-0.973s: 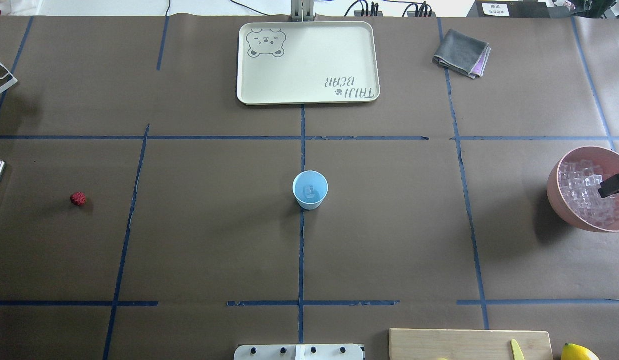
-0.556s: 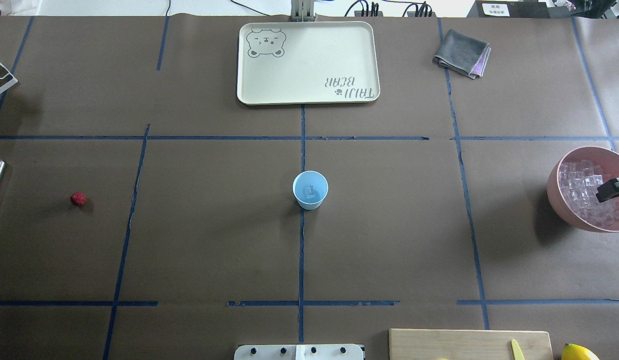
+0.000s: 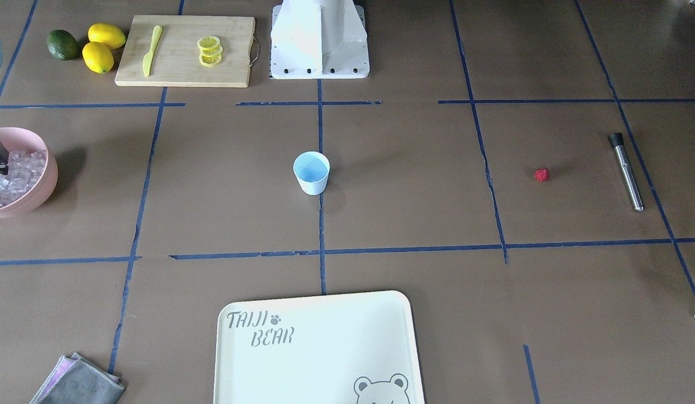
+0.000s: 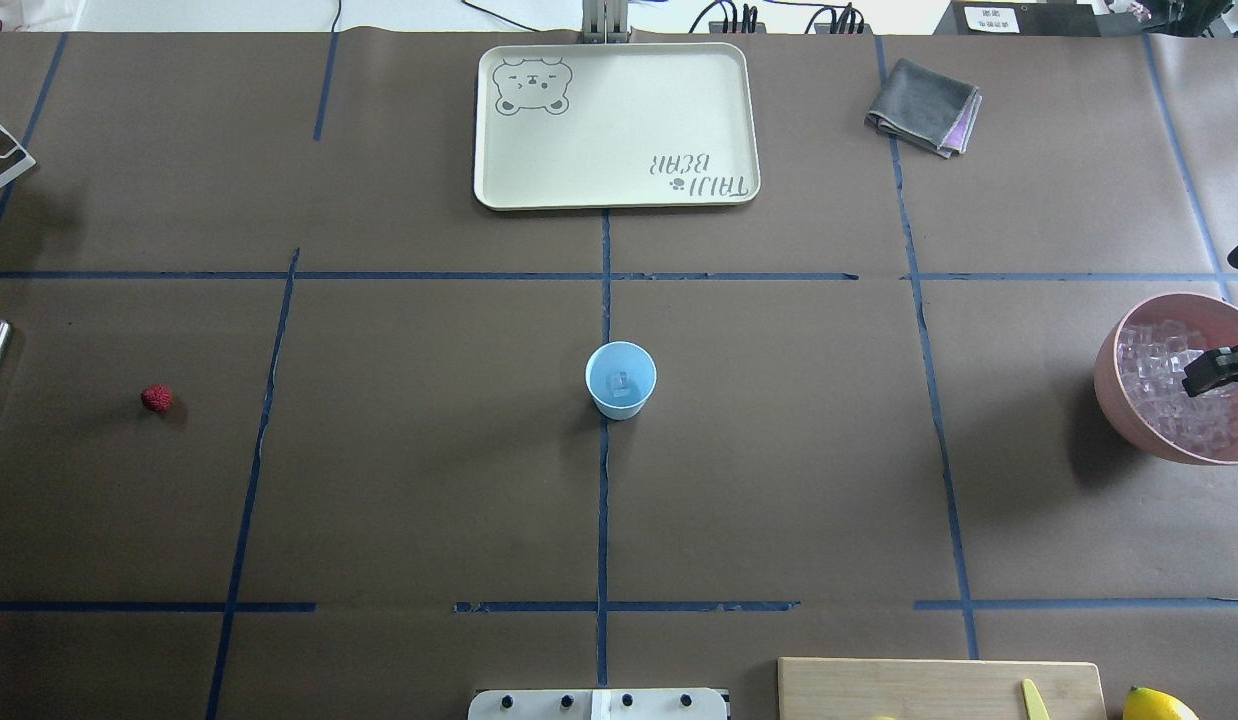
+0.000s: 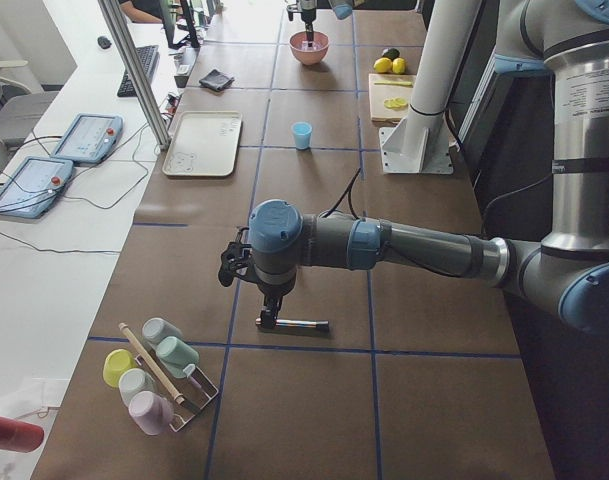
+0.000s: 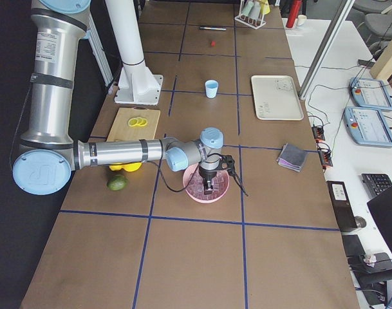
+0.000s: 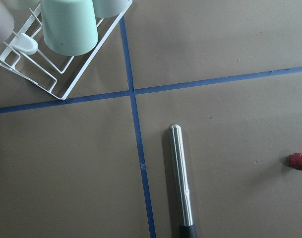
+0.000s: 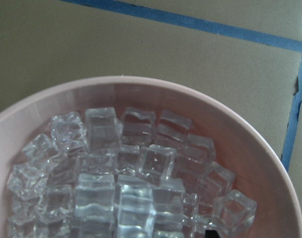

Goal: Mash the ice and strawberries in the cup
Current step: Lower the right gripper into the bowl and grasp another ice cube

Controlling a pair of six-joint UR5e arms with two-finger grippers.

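The pale-blue cup point(image 4: 620, 380) stands upright at the table's middle with one clear cube in it; it also shows in the front view point(image 3: 311, 173). The ice point(image 8: 126, 173) fills the pink bowl point(image 4: 1129, 420) at the right edge. My right gripper point(image 4: 1219, 368) hangs low over the ice, its fingers apart and empty. The red strawberry point(image 4: 157, 398) lies alone at the far left and shows in the left wrist view point(image 7: 299, 161). My left gripper point(image 5: 269, 315) shows only in the left side view, above a steel muddler point(image 7: 180, 178); it is empty, but I cannot tell how far open it is.
A cream tray point(image 4: 619, 125) lies at the far middle, a grey cloth point(image 4: 924, 108) to its right. A cutting board point(image 3: 184, 50) holds lemon slices and a knife, with lemons and an avocado point(image 3: 63, 45) beside it. A cup rack point(image 7: 66, 49) stands at the left end.
My right gripper has shifted a little further in over the ice in the pink bowl. The cup, strawberry and muddler have not moved.
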